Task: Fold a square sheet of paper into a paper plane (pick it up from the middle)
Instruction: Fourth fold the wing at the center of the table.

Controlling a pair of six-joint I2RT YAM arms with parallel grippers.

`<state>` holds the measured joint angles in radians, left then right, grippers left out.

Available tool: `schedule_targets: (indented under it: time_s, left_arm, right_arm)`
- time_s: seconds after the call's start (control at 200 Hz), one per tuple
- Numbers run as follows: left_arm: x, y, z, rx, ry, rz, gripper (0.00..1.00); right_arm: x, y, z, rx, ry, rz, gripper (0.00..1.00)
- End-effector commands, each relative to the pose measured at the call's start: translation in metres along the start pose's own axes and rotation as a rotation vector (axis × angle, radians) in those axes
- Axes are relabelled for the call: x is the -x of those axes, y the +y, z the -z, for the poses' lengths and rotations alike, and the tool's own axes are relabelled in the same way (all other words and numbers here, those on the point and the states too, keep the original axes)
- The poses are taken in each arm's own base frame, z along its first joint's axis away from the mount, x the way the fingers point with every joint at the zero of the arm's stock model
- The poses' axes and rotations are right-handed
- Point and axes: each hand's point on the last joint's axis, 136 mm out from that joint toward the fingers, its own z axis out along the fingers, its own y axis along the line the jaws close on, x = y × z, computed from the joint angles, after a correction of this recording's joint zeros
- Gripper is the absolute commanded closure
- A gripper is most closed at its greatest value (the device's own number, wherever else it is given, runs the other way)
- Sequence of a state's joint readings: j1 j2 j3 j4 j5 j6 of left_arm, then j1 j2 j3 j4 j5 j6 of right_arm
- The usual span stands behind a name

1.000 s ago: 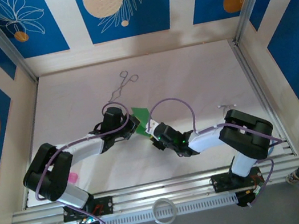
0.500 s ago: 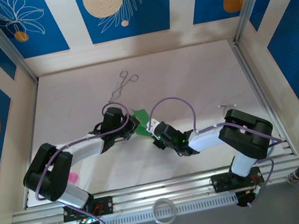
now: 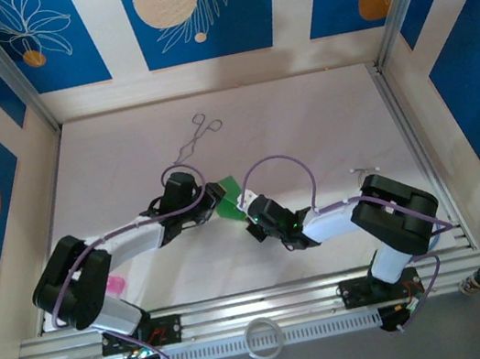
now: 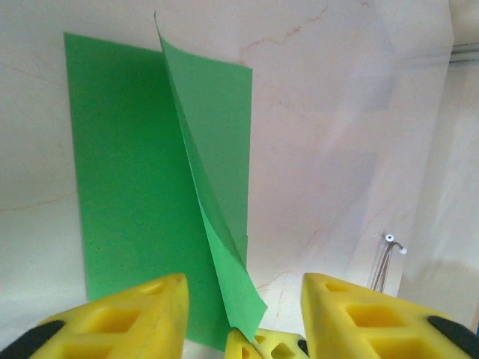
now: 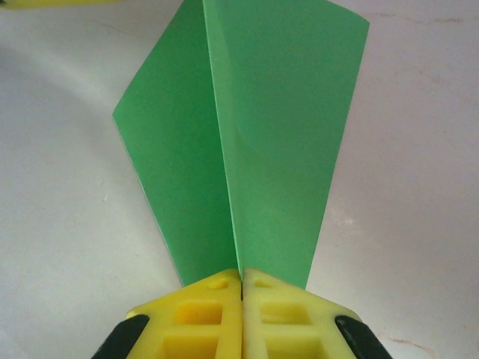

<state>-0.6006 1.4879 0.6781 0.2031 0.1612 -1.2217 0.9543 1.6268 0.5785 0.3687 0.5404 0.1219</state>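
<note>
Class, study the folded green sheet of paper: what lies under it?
The pale table shows around the green sheet of paper; its flat half hides the surface beneath. The right pincer, shut, pinches the raised flap.

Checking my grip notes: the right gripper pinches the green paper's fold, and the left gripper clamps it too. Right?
No: the left gripper is open, its fingers apart beside the green paper, as the left wrist view shows. The right gripper does pinch the fold.
</note>
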Motion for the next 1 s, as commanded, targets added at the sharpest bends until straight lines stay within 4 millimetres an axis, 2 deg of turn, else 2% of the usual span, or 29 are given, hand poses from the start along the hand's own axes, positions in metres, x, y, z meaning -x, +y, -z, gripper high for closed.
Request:
schedule_targets:
  time_s: [0.0,0.21,0.49,0.755,0.995]
  left_arm:
    - [0.009,-0.004,0.015,0.026,-0.06,-0.031,0.5]
    - [0.015,0.001,0.027,0.047,-0.107,-0.036,0.46]
    - [0.013,0.003,0.024,0.044,-0.099,-0.028,0.46]
    - [0.012,0.002,0.023,0.036,-0.095,-0.025,0.46]
    - [0.011,0.003,0.019,0.032,-0.083,-0.025,0.47]
  right_arm:
    - [0.003,0.005,-0.003,0.038,0.01,-0.073,0.94]
    - [-0.004,0.013,-0.009,0.082,0.046,-0.139,0.94]
    - [-0.009,0.015,-0.01,0.172,0.076,-0.268,0.94]
    - [0.002,0.019,-0.002,0.418,0.09,-0.516,0.95]
    - [-0.001,0.016,-0.002,0.468,0.103,-0.606,0.96]
